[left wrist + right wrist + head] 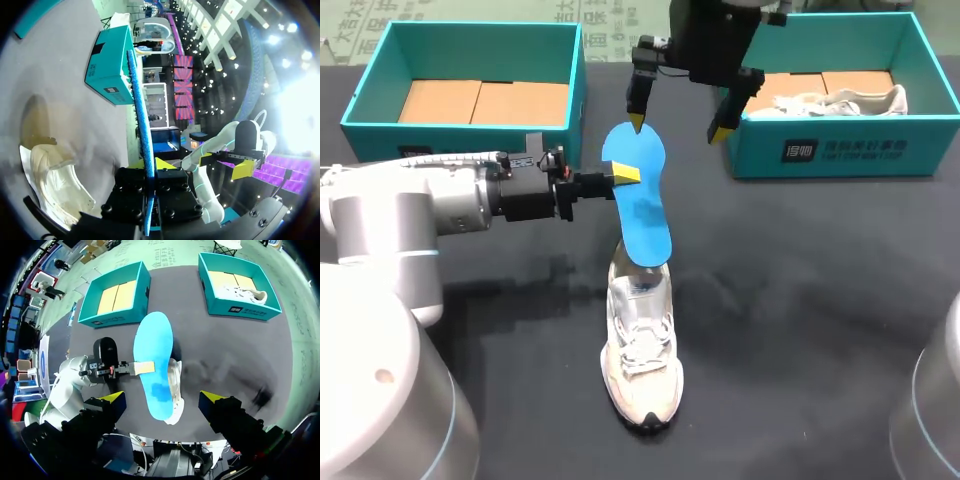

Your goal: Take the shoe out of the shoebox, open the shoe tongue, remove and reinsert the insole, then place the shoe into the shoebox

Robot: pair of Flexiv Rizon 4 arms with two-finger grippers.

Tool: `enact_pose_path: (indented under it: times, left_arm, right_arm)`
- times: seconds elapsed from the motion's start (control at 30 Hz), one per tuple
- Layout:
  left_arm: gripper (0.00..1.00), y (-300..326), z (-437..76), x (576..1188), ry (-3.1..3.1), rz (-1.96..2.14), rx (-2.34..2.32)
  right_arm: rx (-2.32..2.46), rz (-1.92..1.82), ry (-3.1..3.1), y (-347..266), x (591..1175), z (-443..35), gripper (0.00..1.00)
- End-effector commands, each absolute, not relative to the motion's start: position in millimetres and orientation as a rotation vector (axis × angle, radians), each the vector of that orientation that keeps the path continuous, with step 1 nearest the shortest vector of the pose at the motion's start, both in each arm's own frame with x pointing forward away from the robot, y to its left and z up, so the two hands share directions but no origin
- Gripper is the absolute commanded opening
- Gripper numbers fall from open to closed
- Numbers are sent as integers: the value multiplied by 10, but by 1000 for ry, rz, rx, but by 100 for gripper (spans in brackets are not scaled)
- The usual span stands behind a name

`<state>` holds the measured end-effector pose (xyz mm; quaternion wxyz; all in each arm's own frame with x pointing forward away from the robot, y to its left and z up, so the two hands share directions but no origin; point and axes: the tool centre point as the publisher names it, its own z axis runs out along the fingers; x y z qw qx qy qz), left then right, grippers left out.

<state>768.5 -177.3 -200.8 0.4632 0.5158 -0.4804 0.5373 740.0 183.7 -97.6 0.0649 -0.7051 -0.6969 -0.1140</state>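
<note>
two shoeboxes show in the head view and the right wrist view: one shoebox (470, 45) at 10 o'clock, the other shoebox (840, 150) at 2 o'clock with a second shoe (840, 100) inside; the left gripper (625, 175) pinches the blue insole (640, 205) by its edge, above the white shoe (642, 350) at 6 o'clock; the right gripper (678, 128) hangs at 12 o'clock, jaws wide apart, touching nothing; the left wrist view shows the insole (142, 125) edge-on, clamped between its fingers, the shoe partly cut off; the right wrist view shows the insole's flat face hiding most of the shoe.
</note>
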Motion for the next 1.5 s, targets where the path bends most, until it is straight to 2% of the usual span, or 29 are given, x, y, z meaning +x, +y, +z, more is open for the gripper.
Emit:
enact_pose_path:
  times: [0.03,0.97,1.5]
  left_arm:
    - [0,-1770,-2011,7684,-1182,1319,1267]
    - [0,-1770,-2011,7684,-1182,1319,1267]
    - [0,-1585,-1632,7735,-1478,1729,909]
  right_arm:
    - [-1914,-631,-1895,1753,7413,-1082,100]
    - [-1572,-931,-1519,1429,7462,-1509,100]
    - [-1494,-954,-1453,1445,7497,-1627,100]
